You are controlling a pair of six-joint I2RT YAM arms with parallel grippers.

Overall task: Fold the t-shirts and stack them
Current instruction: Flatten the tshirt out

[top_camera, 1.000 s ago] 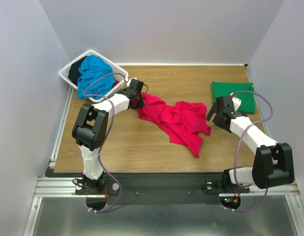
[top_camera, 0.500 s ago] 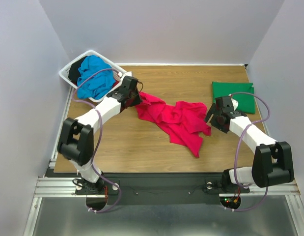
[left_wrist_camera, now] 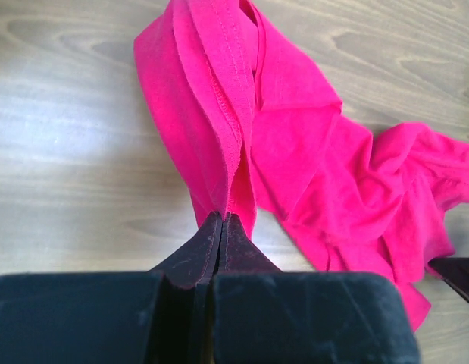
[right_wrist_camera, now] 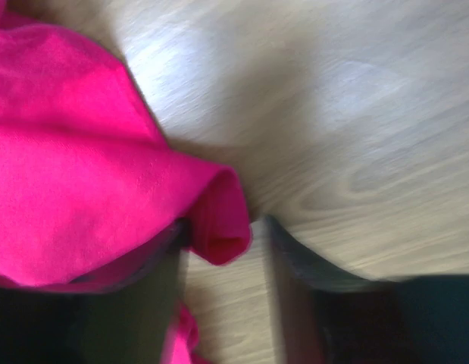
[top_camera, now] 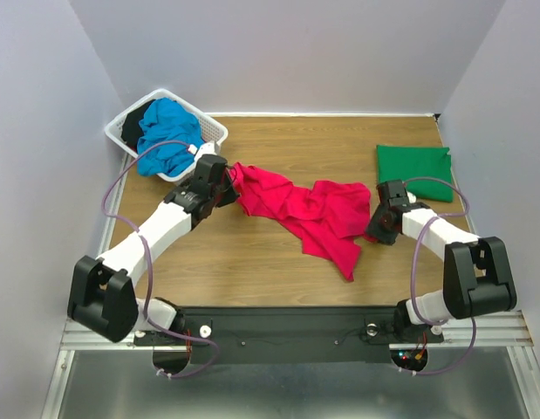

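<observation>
At mid-table the crimson-pink t-shirt (top_camera: 313,214) lies crumpled. The left gripper (left_wrist_camera: 223,221), clamped tight on its hem, has dragged that end leftward. The right gripper (right_wrist_camera: 223,227) has dropped to the opposite edge, jaws apart around a fold, not yet closed; spreading likely follows.

The crimson-pink t-shirt (top_camera: 304,209) lies crumpled across the middle of the table (top_camera: 252,262), its narrow bunched end toward 10 o'clock and its wider mass trailing to 4 o'clock. The green t-shirt (top_camera: 413,166) lies folded flat at 2 o'clock. The turquoise-blue t-shirt (top_camera: 167,131) is heaped in the basket (top_camera: 215,129) at 10 o'clock.
</observation>
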